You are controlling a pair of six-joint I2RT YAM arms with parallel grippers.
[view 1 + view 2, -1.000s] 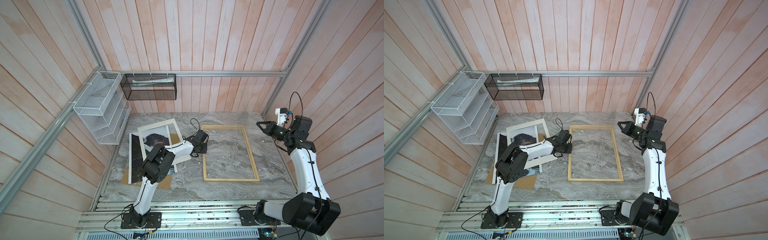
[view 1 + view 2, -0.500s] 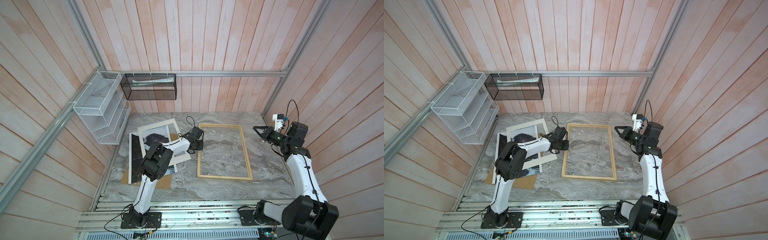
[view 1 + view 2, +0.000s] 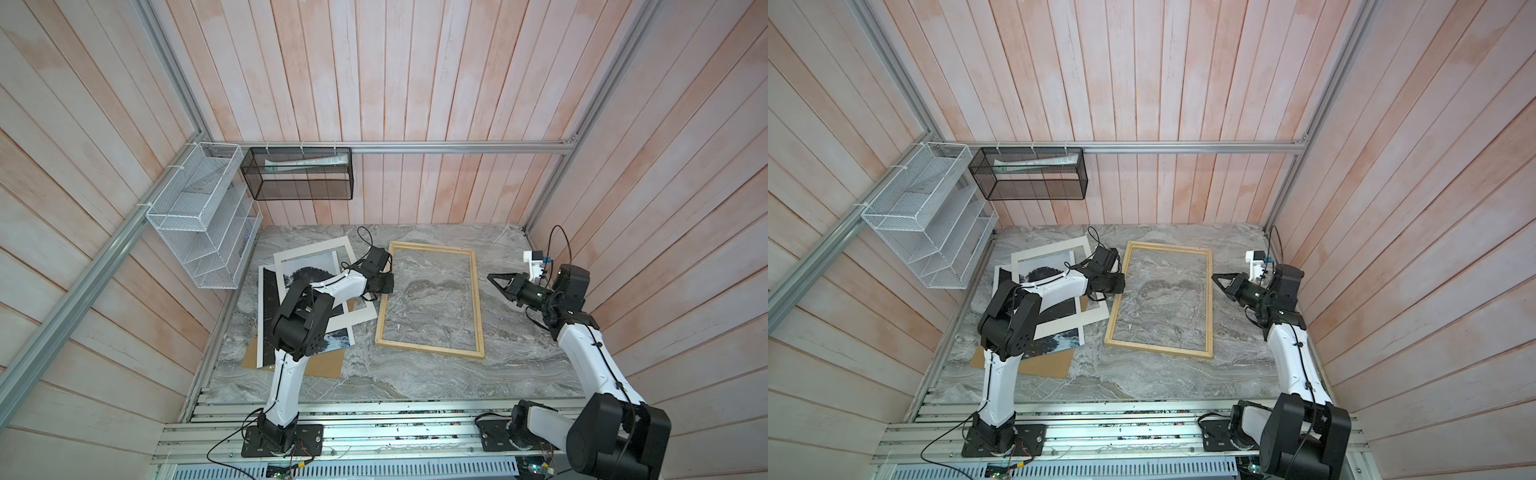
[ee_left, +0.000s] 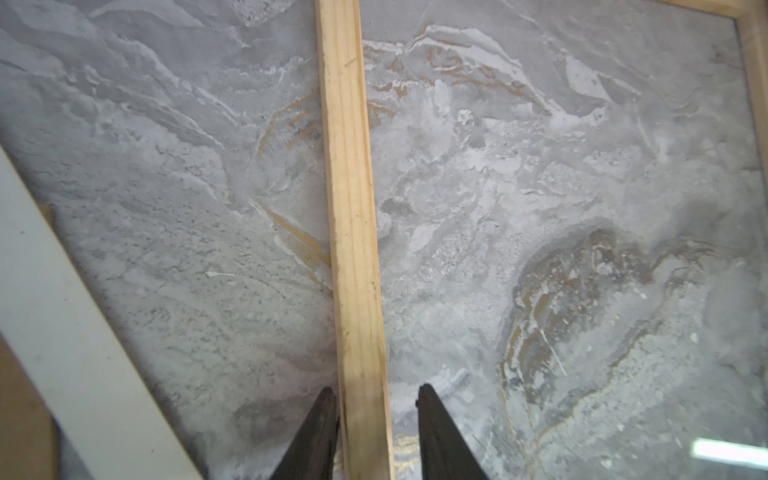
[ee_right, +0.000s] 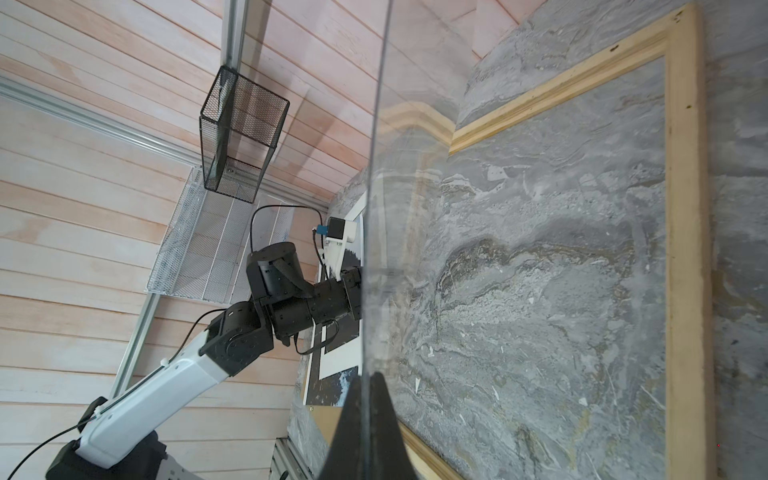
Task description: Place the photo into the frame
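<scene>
Since one second ago the frame (image 3: 430,349) has slid to the left on the tabletop (image 3: 415,386), toward the pile of sheets, and the right arm has followed it to the same side; in both top views the frame lies flat in the middle of the tabletop, a little turned, with only marble inside it (image 3: 1158,349). In the left wrist view the left end effector (image 4: 374,395) stands astride the left rail of the frame (image 4: 353,208); its fingers are spread, one close against the wood, the other with a gap, so it does not pinch the rail. The right end effector (image 5: 372,378) is pressed together on the edge of a clear pane (image 5: 374,208), just beside the right rail. The photo (image 3: 269,303) lies at the left of the tabletop, outside the frame, on a brown backing board (image 3: 324,365); a white mat (image 3: 357,322) and the left arm cover most of it; the mat's corner comes near the frame.
</scene>
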